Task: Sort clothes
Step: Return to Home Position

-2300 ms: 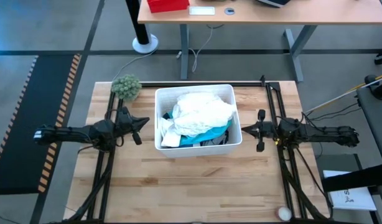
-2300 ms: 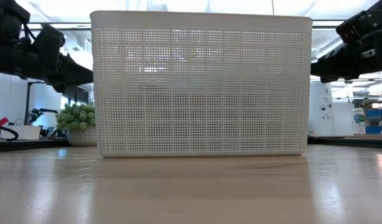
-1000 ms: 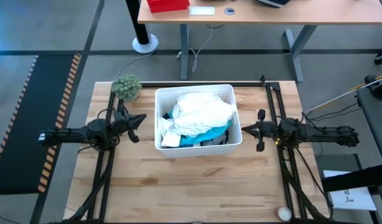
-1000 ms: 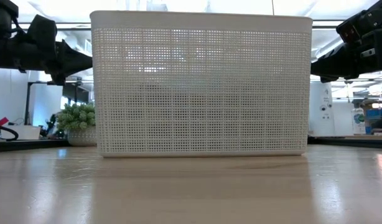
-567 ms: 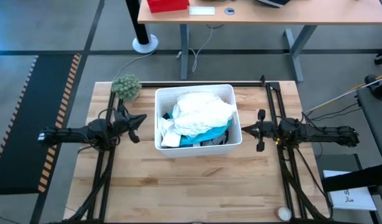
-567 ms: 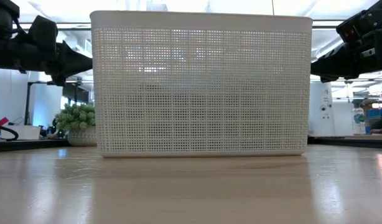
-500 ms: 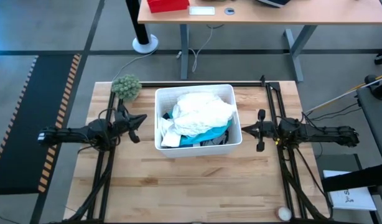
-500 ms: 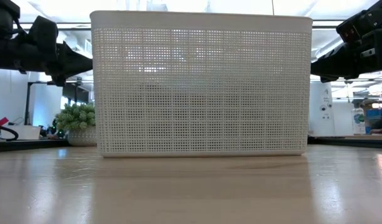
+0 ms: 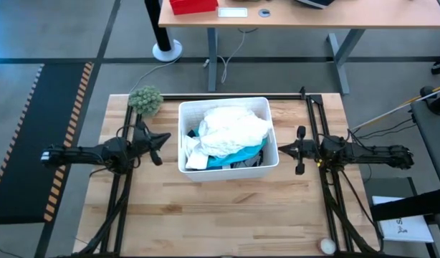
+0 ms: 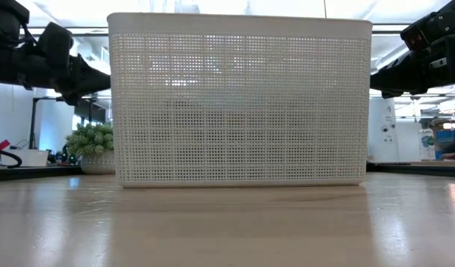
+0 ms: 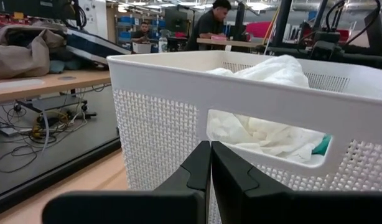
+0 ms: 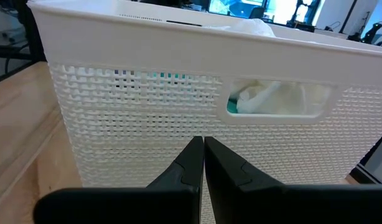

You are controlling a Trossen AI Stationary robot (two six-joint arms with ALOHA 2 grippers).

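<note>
A white plastic bin (image 9: 223, 102) stands at the table's middle, and it fills the low view (image 10: 242, 104). Clothes lie heaped in it: a large white garment (image 9: 233, 127) on top, a turquoise one (image 9: 241, 153) under it, and a small white piece (image 9: 194, 160) at the near left. The white garment also shows through the handle holes in the left wrist view (image 11: 259, 134) and the right wrist view (image 12: 272, 99). My left gripper (image 9: 165, 139) is shut and hovers just left of the bin. My right gripper (image 9: 281, 149) is shut, close to the bin's right wall.
A potted green plant (image 9: 145, 99) sits at the table's far left corner, behind my left arm. A small pale ball (image 9: 326, 245) lies near the front right edge. Bare wood stretches in front of the bin. People stand in the room beyond.
My left gripper has risen slightly beside the bin's left wall and stays shut.
</note>
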